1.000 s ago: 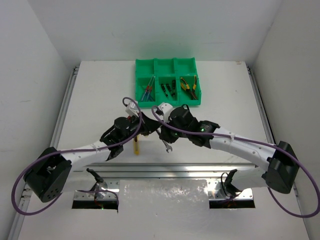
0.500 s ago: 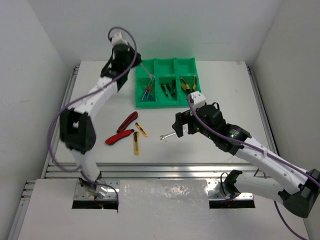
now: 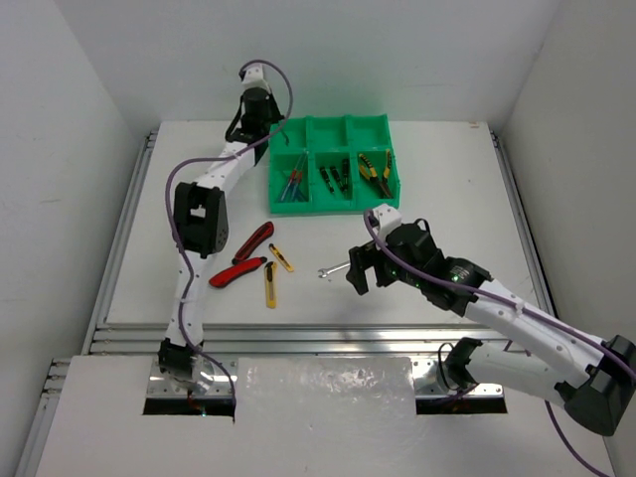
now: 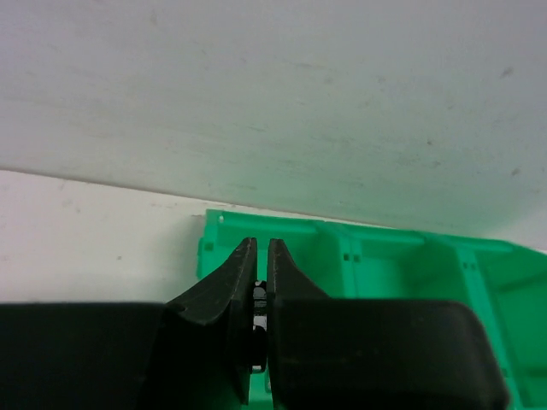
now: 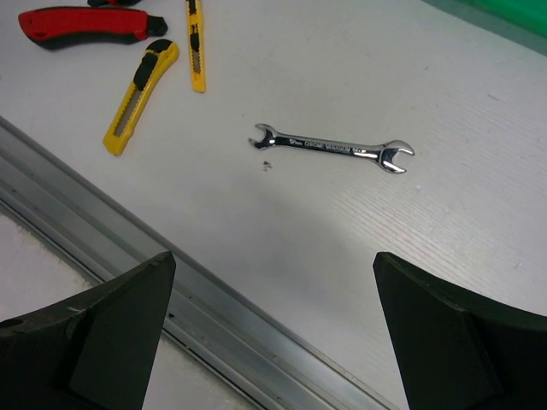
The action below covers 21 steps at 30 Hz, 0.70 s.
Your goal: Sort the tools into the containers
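The green tray [image 3: 334, 206] stands at the back of the table. Its near row holds blue and red screwdrivers [image 3: 291, 185], dark screwdrivers [image 3: 336, 175] and yellow-handled pliers [image 3: 375, 166]. A silver wrench [image 3: 333, 269] [image 5: 332, 147] lies on the table, just left of my open, empty right gripper [image 3: 356, 270] [image 5: 272, 265]. Two red-black knives [image 3: 253, 239] [image 3: 237, 272] and two yellow box cutters [image 3: 281, 257] [image 3: 269, 285] lie further left. My left gripper [image 3: 266, 124] [image 4: 261, 243] is shut, raised over the tray's [image 4: 385, 256] far-left corner; it holds another wrench.
An aluminium rail [image 5: 214, 316] runs along the table's near edge, just below my right gripper. White walls enclose the table at the back and both sides. The left arm stretches up the table's left side, past the knives.
My left arm has swung from the table's middle up to the tray's far-left corner. My right gripper has opened and drawn back to the right, having passed a wrench to my left gripper.
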### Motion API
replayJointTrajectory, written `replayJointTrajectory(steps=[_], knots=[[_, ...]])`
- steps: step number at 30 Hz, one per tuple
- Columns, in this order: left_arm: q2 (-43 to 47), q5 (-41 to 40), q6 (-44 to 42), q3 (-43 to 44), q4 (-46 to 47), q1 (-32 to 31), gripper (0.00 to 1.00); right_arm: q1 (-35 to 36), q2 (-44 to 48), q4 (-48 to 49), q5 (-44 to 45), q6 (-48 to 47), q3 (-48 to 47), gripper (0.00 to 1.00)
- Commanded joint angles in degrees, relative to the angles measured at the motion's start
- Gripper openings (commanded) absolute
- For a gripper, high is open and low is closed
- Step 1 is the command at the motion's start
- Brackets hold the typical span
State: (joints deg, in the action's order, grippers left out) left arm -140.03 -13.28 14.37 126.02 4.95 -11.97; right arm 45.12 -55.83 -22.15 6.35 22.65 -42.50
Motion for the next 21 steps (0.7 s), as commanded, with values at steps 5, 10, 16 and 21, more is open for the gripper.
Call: replayJointTrajectory(steps=[5, 10, 16, 21], knots=[[-9.2, 3.4, -0.3, 11.4, 8.1, -0.2, 0.04, 0.1, -1.2, 5.2, -2.6, -0.4, 1.4, 0.99], [-8.0, 4.6, 0.2, 7.9, 9.7, -0.2, 0.45, 0.1, -4.0, 5.5, -2.3, -1.0, 0.8, 0.99], [-6.9, 4.8, 2.8, 9.4, 4.9, -0.1, 0.89, 0.1, -7.8, 5.6, -2.5, -1.0, 0.0, 0.99], [-0.2, 5.8, 4.2, 8.2, 2.5, -0.1, 0.94, -0.2, -12.3, 3.7, 0.8, -0.4, -2.8, 0.99]])
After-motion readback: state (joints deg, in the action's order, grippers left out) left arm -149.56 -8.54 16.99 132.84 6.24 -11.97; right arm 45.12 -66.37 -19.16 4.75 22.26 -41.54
